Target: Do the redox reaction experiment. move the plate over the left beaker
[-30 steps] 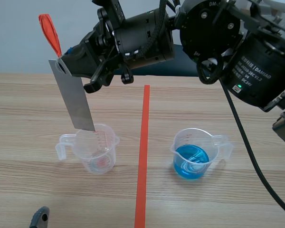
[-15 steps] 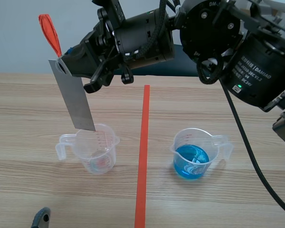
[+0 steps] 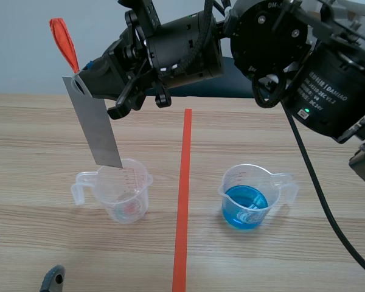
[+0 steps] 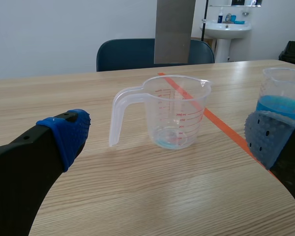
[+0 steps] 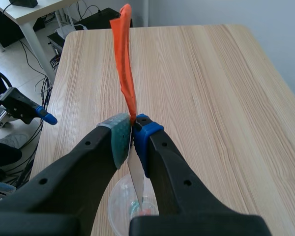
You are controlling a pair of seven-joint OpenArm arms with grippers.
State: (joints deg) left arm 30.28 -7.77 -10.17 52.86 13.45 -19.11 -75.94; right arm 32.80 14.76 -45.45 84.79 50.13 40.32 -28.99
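1. The right gripper [image 3: 79, 81] has its two fingers pressed onto the top edge of the plate [image 3: 98, 130]. We see it come in from the right arm, which stands across the top of the scene view.
2. The right wrist view shows that pinch close up. The right gripper [image 5: 133, 135] has a grey-green pad and a blue pad clamped on the thin plate [image 5: 136, 178]. An orange ribbon [image 5: 124, 64] rises from the same spot.
3. In the scene view the ribbon [image 3: 62, 38] stands above the plate, which hangs tilted, its lower corner over the left beaker [image 3: 119, 193].
4. Looking down the plate in the right wrist view, we see its lower end over the mouth of the left beaker [image 5: 122, 209].
5. Only the left wrist view shows a gap between the plate [image 4: 175, 29] and the rim of the left beaker [image 4: 174, 118]. That beaker has a faint bluish trace at its bottom.
6. The left gripper [image 4: 164, 135] is low on the table [image 4: 113, 196] with its fingers spread wide, the left beaker just ahead of them.
7. The right beaker [image 3: 249, 196], holding blue liquid, stands across the tape line [image 3: 182, 201] from the left one.
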